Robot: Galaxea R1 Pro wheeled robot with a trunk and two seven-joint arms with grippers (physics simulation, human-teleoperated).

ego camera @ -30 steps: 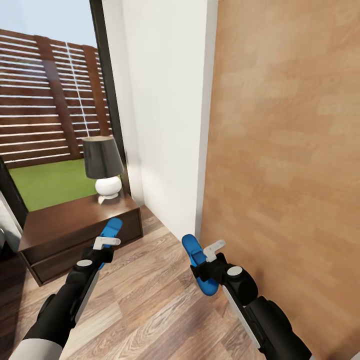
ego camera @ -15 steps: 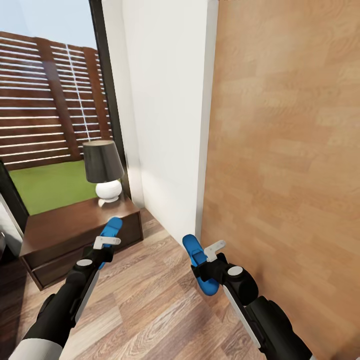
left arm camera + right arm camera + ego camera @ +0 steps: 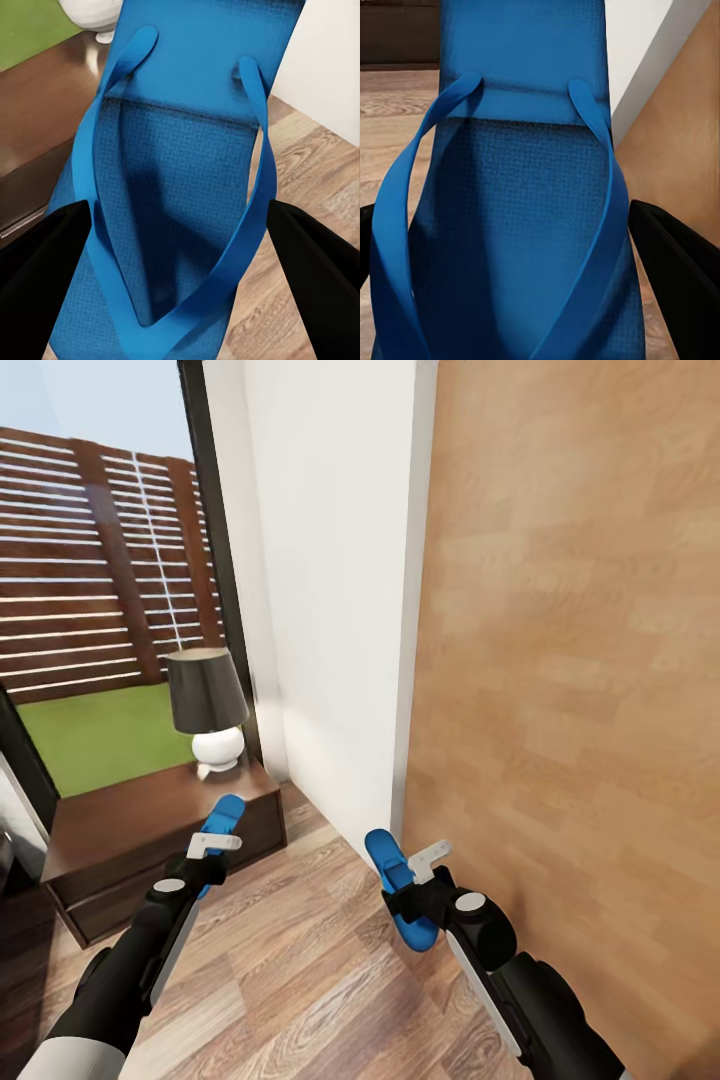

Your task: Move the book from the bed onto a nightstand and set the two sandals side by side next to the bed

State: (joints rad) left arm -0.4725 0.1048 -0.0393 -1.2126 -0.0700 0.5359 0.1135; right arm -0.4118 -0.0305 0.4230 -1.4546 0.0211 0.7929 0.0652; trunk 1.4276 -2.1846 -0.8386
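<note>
No readable text, label, brand, number or sign anywhere in these views.

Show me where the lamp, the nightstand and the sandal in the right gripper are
lamp [image 3: 206,690]: head view, on its dark shade.
nightstand [image 3: 130,815]: head view, on its bare wooden top.
sandal in the right gripper [image 3: 521,225]: right wrist view, on the blue footbed between the straps.
</note>
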